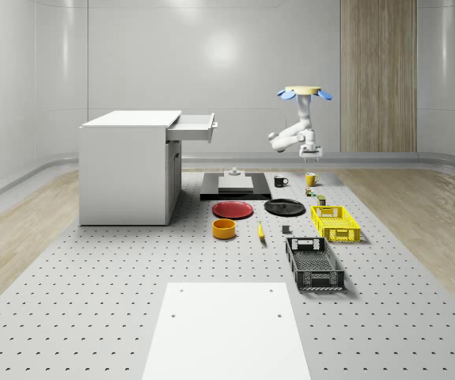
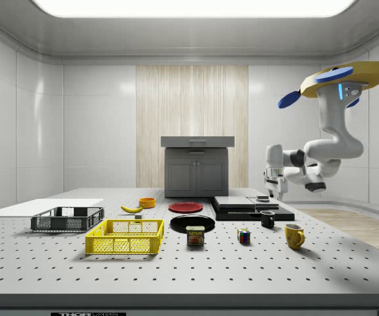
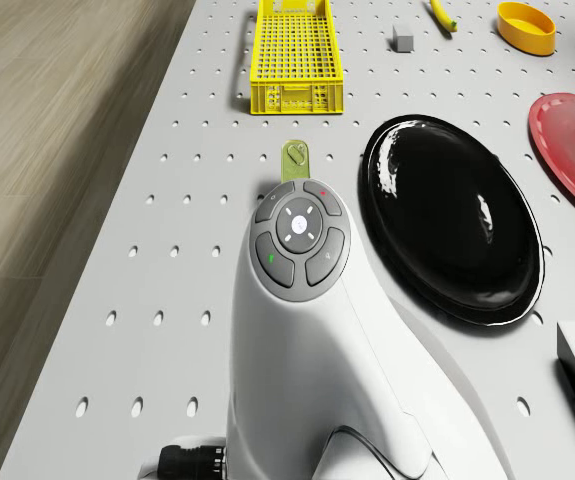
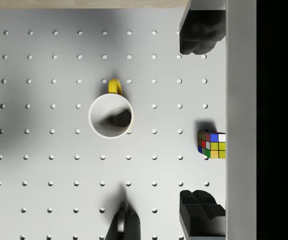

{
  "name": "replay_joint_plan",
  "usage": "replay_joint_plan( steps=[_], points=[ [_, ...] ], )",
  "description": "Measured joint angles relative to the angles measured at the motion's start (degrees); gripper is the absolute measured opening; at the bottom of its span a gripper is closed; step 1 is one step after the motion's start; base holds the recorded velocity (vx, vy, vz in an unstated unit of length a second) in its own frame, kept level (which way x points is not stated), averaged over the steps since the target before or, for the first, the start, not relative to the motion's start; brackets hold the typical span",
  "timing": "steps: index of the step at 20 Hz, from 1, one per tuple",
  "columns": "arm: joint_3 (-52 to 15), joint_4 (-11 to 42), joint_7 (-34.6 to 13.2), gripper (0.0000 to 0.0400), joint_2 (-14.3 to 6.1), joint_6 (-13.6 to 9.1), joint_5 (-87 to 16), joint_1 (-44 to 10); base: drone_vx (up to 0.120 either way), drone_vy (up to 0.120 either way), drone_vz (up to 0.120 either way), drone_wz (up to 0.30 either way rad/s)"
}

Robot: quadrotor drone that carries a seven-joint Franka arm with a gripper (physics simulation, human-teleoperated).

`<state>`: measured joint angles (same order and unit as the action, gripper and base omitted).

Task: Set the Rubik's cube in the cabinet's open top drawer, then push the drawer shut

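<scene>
Whole-scene view: the drone (image 1: 307,92) hovered above the table's (image 1: 132,301) far right side, gripper (image 1: 309,150) over the yellow mug (image 1: 311,179).

Side view: the Rubik's cube (image 2: 244,236) sat left of the mug.

Wrist view: fingers (image 4: 200,37) spread wide, empty; centring over the off-axis cube seemed necessary before descending.

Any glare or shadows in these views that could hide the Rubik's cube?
Wrist view: Rubik's cube plainly lit, small dark shadow beside it; soft shadows around the yellow mug. Drone view: glare streaks on the black plate. Side view: bright ceiling light, cube clear.
</scene>
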<state>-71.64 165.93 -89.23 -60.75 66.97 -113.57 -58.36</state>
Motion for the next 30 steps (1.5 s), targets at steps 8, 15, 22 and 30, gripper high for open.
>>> replay_joint_plan(
  steps=[8,15,22,30],
  points=[
    [-1.3,-0.1,-1.5,0.04,-2.7,1.6,0.9,-1.9,0.12,-0.01,-0.12,0.0],
    [-2.1,-0.2,-2.4,0.04,-4.8,3.3,2.0,-2.9,0.12,-0.046,-0.12,0.0],
    [-2.7,-0.4,-3.1,0.04,-6.8,5.1,3.0,-3.6,0.12,-0.04,-0.12,0.0],
    [-3.4,-0.5,-3.7,0.04,-8.9,7.1,4.1,-4.3,0.045,-0.035,-0.06,0.0]
  ],
)
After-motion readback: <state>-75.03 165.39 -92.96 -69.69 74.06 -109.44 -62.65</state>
